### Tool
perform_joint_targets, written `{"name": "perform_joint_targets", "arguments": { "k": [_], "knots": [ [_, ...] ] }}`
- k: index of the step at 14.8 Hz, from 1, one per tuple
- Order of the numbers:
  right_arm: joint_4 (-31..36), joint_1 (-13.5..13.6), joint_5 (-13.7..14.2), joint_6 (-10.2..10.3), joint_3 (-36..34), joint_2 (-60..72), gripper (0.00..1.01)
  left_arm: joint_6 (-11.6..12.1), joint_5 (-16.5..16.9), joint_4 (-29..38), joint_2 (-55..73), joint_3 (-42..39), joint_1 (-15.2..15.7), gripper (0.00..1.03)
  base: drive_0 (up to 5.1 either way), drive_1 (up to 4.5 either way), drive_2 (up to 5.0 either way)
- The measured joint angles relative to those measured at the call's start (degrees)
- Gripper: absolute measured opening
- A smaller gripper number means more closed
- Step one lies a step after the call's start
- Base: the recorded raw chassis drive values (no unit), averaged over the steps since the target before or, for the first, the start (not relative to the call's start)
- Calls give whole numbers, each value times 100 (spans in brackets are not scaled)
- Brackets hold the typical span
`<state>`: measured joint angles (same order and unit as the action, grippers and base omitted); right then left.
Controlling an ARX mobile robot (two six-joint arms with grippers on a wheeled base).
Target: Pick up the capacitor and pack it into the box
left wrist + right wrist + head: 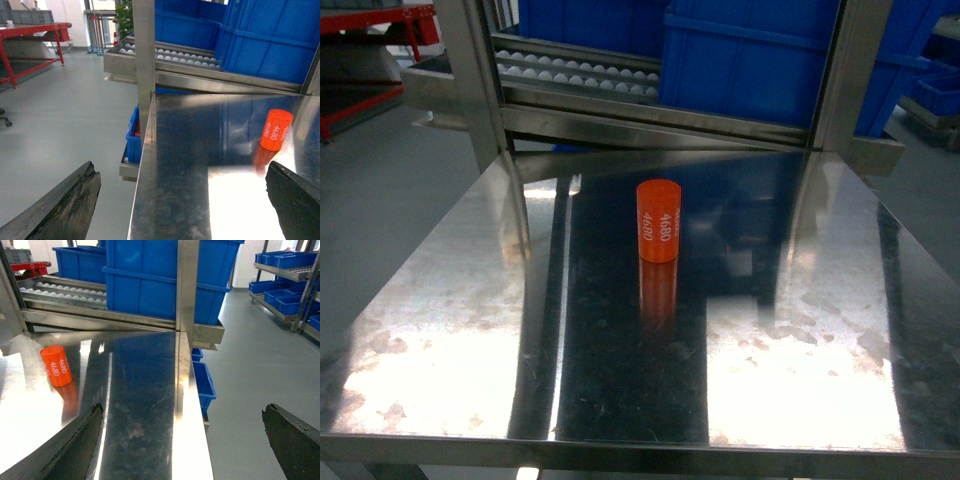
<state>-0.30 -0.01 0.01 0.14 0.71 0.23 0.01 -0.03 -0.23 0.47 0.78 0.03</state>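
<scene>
Capacitor (658,221), an orange cylinder printed "4680", stands upright on steel table (800,330); both claws gape open.

The capacitor (658,221) stood upright near the middle of the desk (440,340), toward its back. Behind the desk, bins (770,50) sat on a roller rack (570,75).

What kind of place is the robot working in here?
Probably a factory or warehouse: a steel worktable, a roller conveyor rack holding blue plastic bins, and more bins on shelving.
</scene>
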Motion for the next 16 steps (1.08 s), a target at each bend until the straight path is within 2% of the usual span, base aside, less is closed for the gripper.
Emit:
{"name": "perform_joint_targets", "arguments": {
  "k": [3,4,5,6,7,9,11,12,14,16],
  "knots": [
    [-2,0,0,0,0,0,98,0,0,0,0,0,0,98,0,0,0],
    [0,0,0,0,0,0,98,-55,-221,-192,46,35,-94,98,0,0,0],
    [-2,0,7,2,0,0,98,-243,-1001,-197,457,87,-498,98,0,0,0],
    [0,0,-4,0,0,0,98,-306,-1362,267,1060,87,-750,98,0,0,0],
    [2,0,0,0,0,0,98,-352,-1368,1176,1934,105,-734,98,0,0,0],
    [0,0,0,0,0,0,98,-483,-1027,2964,3891,413,-844,98,0,0,0],
    [0,0,-2,0,0,0,98,-479,-535,4612,6157,1204,-1307,98,0,0,0],
    [0,0,0,0,0,0,98,-459,-350,5097,7248,1698,-1565,98,0,0,0],
    [0,0,0,0,0,0,98,-389,-109,5386,9230,2833,-1971,98,0,0,0],
    [-2,0,0,0,0,0,98,-299,-17,5327,10330,3613,-2179,98,0,0,0]
  ]
}}
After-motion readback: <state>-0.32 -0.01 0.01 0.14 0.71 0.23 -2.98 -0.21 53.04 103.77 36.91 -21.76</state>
